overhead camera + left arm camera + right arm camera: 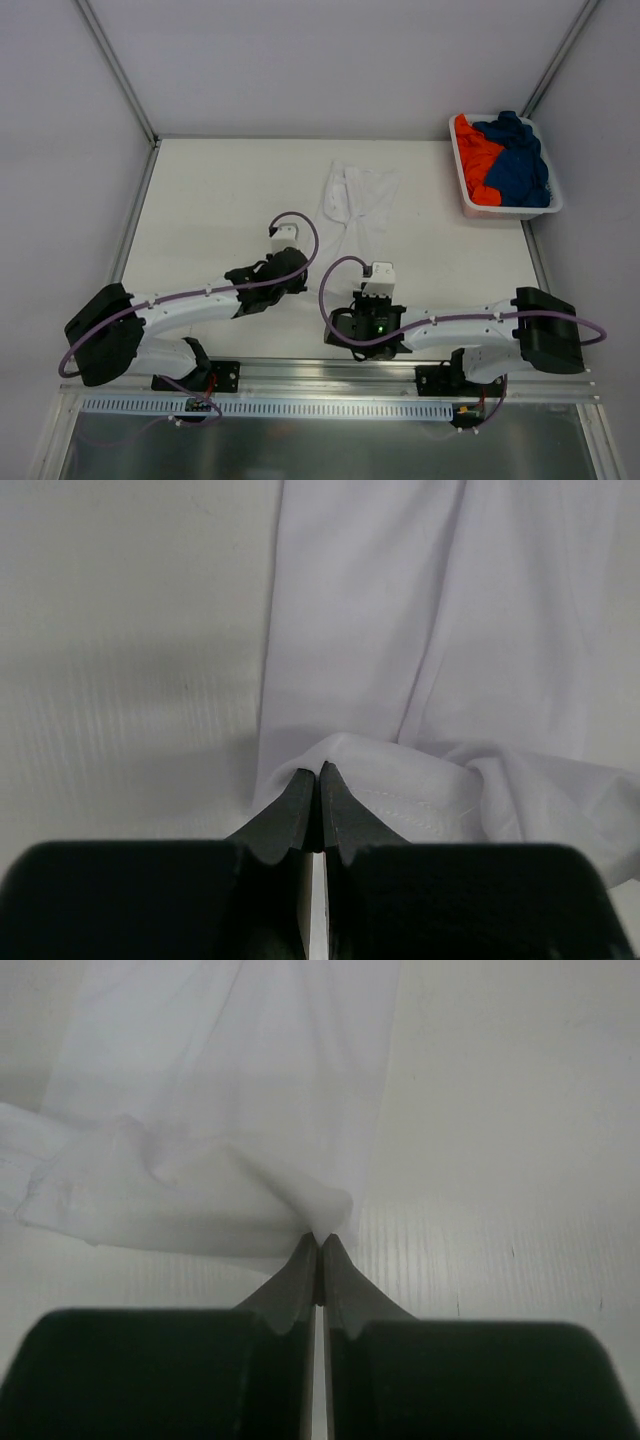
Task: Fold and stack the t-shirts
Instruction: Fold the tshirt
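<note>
Just left of centre in the overhead view, the left gripper (318,772) was low over the table (200,200). In its own camera its jaws were pressed together with a fold of the white t-shirt (352,205) nipped at their tips, at what looked like the stitched hem. The shirt lay in the middle of the frame, bunched lengthwise into a narrow, rumpled strip that ran from the centre of the table down toward the two arms. It was not spread flat.

Just right of centre, the right gripper (320,1240) was likewise clenched. A corner of the same white cloth was caught between its tips, and the rest trailed off toward the upper left of that wrist view. In the upper right corner stood the basket (512,212), with the orange t-shirt (472,152) and the dark blue t-shirt (518,165) heaped inside it, unfolded.

To my eye the work was at the first shirt, with both near corners taken up and nothing yet folded or stacked. The next move would seem to call for the two arms to draw apart and pull the hem taut, then lay the cloth out smooth before any fold. With so little cloth in each pinch, a hard tug might slip a corner free.
</note>
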